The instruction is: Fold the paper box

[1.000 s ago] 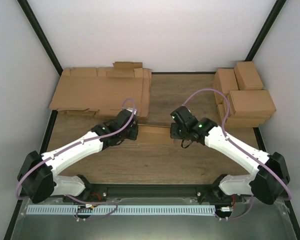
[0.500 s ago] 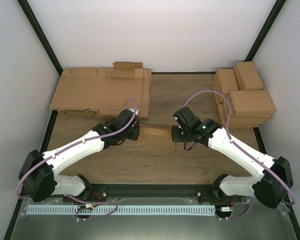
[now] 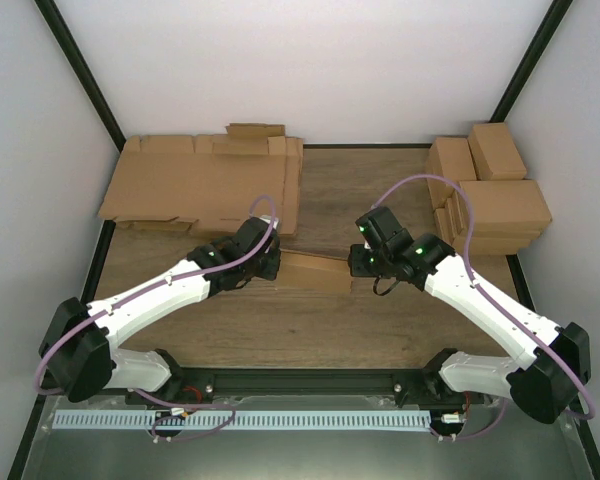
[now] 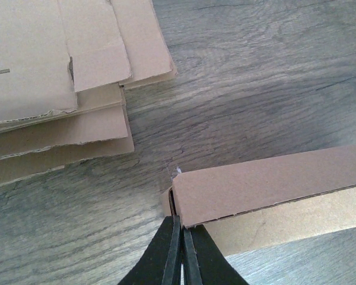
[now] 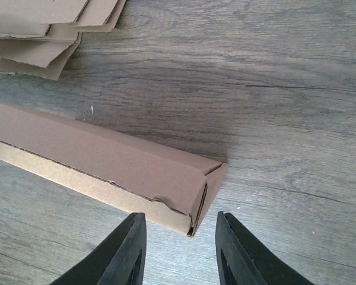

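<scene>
The paper box [image 3: 315, 272] lies on the wooden table between my two arms, folded into a long, low brown shape. My left gripper [image 3: 272, 265] is at its left end. In the left wrist view that gripper [image 4: 181, 252] is shut, pinching the thin end flap at the corner of the paper box [image 4: 273, 184]. My right gripper [image 3: 358, 265] is at the right end. In the right wrist view it [image 5: 181, 240] stands open, one finger on each side of the box's near right corner [image 5: 193, 202] and touching nothing.
A pile of flat brown cardboard sheets [image 3: 205, 185] lies at the back left, and its edges show in the left wrist view [image 4: 59, 119]. Finished closed boxes [image 3: 490, 195] are stacked at the back right. Grey walls enclose the table.
My right gripper has opened, let go of the box's right end and drawn back to the right. The left gripper has stayed shut on the left end.
</scene>
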Robot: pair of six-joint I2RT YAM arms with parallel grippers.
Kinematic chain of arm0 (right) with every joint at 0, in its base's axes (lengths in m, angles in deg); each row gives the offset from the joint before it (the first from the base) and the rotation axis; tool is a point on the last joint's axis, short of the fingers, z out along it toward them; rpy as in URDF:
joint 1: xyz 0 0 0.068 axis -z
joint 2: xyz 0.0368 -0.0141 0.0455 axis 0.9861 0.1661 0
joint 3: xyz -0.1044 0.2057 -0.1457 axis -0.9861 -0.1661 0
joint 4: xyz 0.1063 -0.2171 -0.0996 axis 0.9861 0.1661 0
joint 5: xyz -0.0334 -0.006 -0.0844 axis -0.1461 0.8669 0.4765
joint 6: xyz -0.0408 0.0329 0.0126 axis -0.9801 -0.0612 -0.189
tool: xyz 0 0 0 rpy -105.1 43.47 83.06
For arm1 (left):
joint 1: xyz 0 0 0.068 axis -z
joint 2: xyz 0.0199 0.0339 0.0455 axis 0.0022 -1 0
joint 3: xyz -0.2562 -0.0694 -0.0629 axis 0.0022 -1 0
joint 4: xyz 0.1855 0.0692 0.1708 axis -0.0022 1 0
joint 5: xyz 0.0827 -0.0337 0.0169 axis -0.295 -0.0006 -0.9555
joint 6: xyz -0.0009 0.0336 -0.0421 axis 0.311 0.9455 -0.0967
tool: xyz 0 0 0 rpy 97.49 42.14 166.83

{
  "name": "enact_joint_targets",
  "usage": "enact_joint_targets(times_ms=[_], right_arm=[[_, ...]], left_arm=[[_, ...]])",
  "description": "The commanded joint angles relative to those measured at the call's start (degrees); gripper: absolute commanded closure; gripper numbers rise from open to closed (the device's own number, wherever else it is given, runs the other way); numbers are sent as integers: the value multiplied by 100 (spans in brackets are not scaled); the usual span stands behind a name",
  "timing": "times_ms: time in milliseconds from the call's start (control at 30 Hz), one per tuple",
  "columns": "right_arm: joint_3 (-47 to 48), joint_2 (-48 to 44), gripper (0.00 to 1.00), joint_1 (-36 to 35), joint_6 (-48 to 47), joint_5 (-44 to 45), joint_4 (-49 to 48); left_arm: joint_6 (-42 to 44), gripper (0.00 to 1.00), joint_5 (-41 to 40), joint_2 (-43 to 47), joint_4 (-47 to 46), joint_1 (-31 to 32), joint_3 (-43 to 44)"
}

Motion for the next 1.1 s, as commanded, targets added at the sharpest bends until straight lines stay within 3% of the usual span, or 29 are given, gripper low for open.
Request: enact_joint_targets(times_ms=[0,333,600,867,1067], right_arm=[[291,-12,66,32,-84,56,-42],[229,179,62,51,313,338,-322],[-724,-347,71,54,716,432,-949],[-1164,-468,74,53,785,164,-1018],[-1379,-489,74,51,784,68,-1053]], left_arm=[[84,96,122,-139,324,47,20],[27,96,147,-136,299,46,-12],[-57,96,212,-114,190,61,-126],[-130,96,265,-110,123,72,-218],[-216,83,407,38,136,69,-193]])
